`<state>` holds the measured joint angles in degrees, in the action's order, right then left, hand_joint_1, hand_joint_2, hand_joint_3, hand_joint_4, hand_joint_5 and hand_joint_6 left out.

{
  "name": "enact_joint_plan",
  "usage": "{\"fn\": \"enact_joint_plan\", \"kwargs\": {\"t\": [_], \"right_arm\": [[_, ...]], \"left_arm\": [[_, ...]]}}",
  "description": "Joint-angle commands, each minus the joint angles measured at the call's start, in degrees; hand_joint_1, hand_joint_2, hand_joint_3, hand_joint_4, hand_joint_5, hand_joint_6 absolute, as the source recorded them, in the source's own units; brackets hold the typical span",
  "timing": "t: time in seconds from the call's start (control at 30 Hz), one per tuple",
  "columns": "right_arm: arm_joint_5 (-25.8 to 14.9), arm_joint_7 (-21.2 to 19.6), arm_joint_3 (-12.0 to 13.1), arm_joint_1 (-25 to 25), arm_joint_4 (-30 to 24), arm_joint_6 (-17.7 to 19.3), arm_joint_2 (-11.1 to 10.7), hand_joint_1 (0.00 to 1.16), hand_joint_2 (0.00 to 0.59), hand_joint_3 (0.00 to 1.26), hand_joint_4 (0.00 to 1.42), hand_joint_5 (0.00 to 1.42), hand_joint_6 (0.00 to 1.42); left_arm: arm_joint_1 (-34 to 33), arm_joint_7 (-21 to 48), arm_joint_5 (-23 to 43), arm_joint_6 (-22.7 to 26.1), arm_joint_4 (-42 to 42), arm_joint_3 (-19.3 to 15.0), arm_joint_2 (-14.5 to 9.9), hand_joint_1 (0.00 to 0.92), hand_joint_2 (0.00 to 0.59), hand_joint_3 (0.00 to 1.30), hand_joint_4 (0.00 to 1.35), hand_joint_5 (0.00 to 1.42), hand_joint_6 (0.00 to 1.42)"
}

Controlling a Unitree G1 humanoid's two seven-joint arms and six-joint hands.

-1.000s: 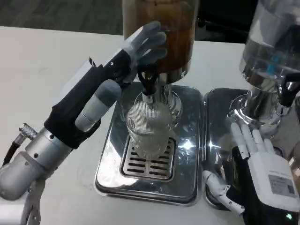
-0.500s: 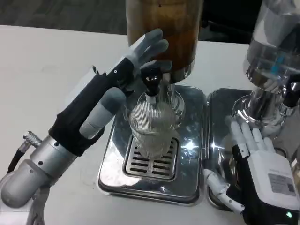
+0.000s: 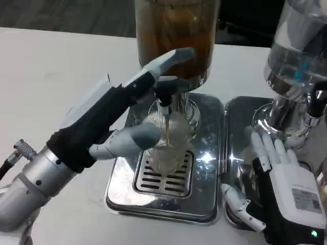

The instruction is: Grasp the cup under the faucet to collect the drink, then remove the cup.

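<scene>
A clear ribbed cup (image 3: 169, 143) stands on the slotted grate of the steel drip tray (image 3: 207, 191), right under the black faucet (image 3: 164, 97) of the brown drink dispenser (image 3: 176, 35). A thin brown stream runs from the faucet into the cup. My left hand (image 3: 135, 97) reaches in from the left, its fingers (image 3: 173, 57) lying over the top of the faucet lever and its thumb (image 3: 135, 138) stretched out beside the cup's left wall. My right hand (image 3: 281, 171) is held open at the near edge of the neighbouring tray, holding nothing.
A second dispenser (image 3: 296, 56) with clear liquid stands at the right on its own steel tray (image 3: 236, 120), its black tap (image 3: 318, 102) just above my right hand. White table (image 3: 46, 76) stretches to the left.
My left hand's fingers have come down from beside the tank onto the faucet lever, and the thumb has swung in next to the cup. Drink now streams into the cup. The right hand stays put.
</scene>
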<state>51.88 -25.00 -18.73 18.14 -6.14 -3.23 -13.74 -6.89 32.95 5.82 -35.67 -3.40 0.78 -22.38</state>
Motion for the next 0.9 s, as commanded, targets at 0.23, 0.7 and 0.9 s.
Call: {"fn": "enact_joint_plan", "kwargs": {"t": [0.23, 0.7, 0.9], "right_arm": [[-4.78, 1.93, 1.11, -0.96, -0.66, 1.90, -0.06, 0.15, 0.373, 0.01, 0.00, 0.00, 0.01], [-20.35, 13.86, 3.78, -4.56, -1.01, 8.68, -0.92, 0.24, 0.269, 0.00, 0.00, 0.00, 0.02], [-23.33, 18.53, 3.61, -6.80, 0.67, 10.28, -1.58, 0.29, 0.258, 0.00, 0.00, 0.00, 0.00]], "left_arm": [[0.57, -2.31, -4.15, -3.18, 0.50, -0.12, -2.57, 0.000, 0.054, 0.10, 0.04, 0.29, 0.22], [0.88, -4.38, -5.72, -3.41, 1.12, 1.34, -2.71, 0.000, 0.054, 0.11, 0.04, 0.30, 0.23], [0.95, -4.75, -5.83, -3.26, 1.21, 1.48, -2.84, 0.000, 0.055, 0.12, 0.04, 0.30, 0.23]]}}
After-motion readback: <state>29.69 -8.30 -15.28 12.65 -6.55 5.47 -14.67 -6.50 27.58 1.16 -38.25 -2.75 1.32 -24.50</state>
